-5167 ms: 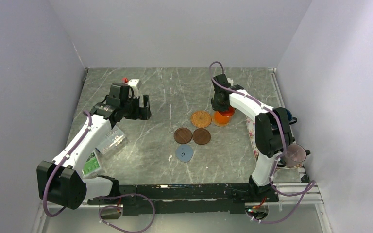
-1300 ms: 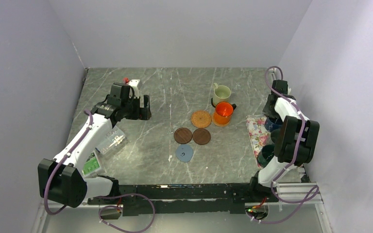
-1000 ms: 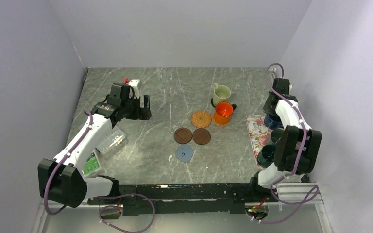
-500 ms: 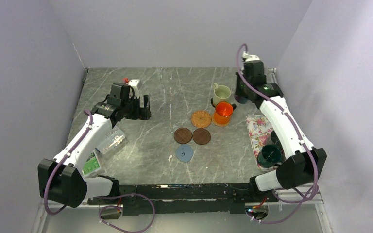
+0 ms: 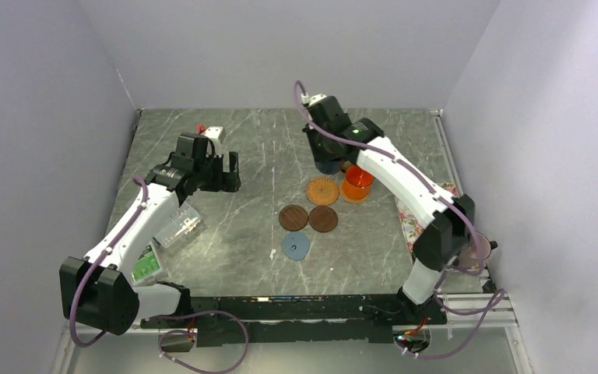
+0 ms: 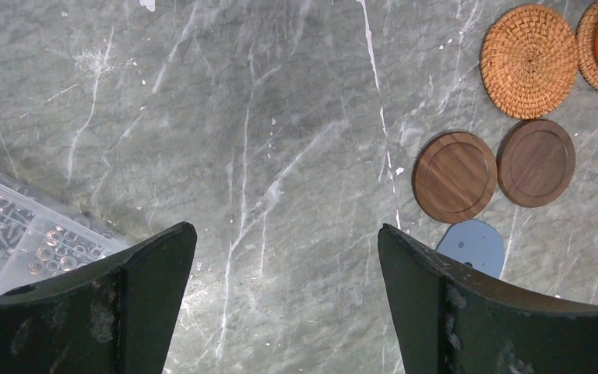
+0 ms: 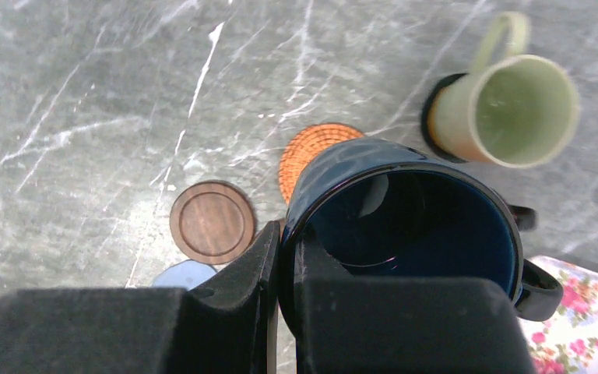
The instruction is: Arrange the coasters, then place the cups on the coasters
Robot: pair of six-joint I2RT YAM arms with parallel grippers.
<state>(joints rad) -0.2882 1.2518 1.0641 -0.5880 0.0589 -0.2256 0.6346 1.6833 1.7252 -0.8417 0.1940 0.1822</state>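
clamping the dark blue cup [image 7: 405, 222] at its rim, right gripper [image 7: 286, 249] hangs midair; left gripper [image 6: 284, 238] gapes wide

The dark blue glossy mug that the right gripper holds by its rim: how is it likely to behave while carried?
The dark blue glossy mug looks rigid, so it should keep its shape. Its shiny wall may be slippery, and the right gripper pinches only one side of the rim, so it might swing or tilt.
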